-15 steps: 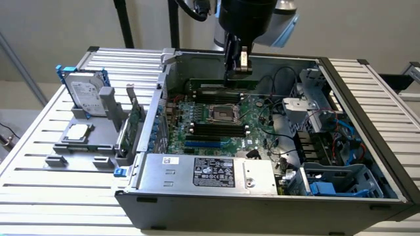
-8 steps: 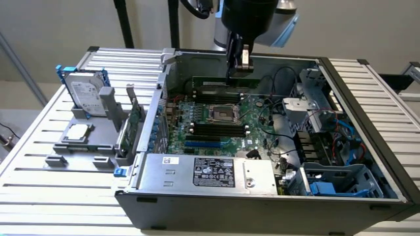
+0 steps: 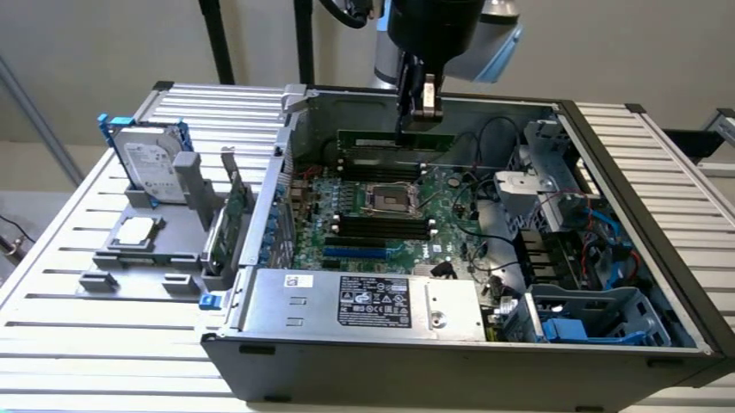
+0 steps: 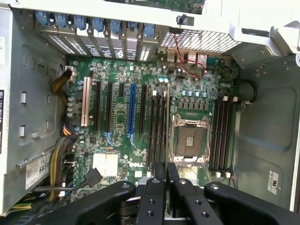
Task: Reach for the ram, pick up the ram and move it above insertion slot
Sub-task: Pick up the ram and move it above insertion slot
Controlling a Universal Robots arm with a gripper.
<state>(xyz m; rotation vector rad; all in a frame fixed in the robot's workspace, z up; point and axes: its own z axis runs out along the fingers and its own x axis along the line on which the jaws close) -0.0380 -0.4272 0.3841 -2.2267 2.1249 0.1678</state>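
My gripper (image 3: pixel 416 120) hangs over the open computer case (image 3: pixel 460 361), shut on the ram (image 3: pixel 391 139). The ram is a long thin green stick, held level and lifted clear above the motherboard (image 3: pixel 448 224) near the case's back wall. In the wrist view the ram (image 4: pixel 167 122) shows edge-on as a thin line running out from between the black fingers (image 4: pixel 154 187), with my gripper (image 4: pixel 165 171) closed on it. Black memory slots (image 4: pixel 157 126) lie directly under it beside the CPU socket (image 4: pixel 190 140), and a second bank of slots (image 4: pixel 220 136) lies on the socket's other side.
A hard drive (image 3: pixel 150 159) in a blue holder and an upright green expansion card (image 3: pixel 236 211) stand outside the case at the exterior view's left. The power supply (image 3: pixel 356 301), a drive cage (image 3: pixel 597 318) and loose cables (image 3: pixel 494 249) crowd the case.
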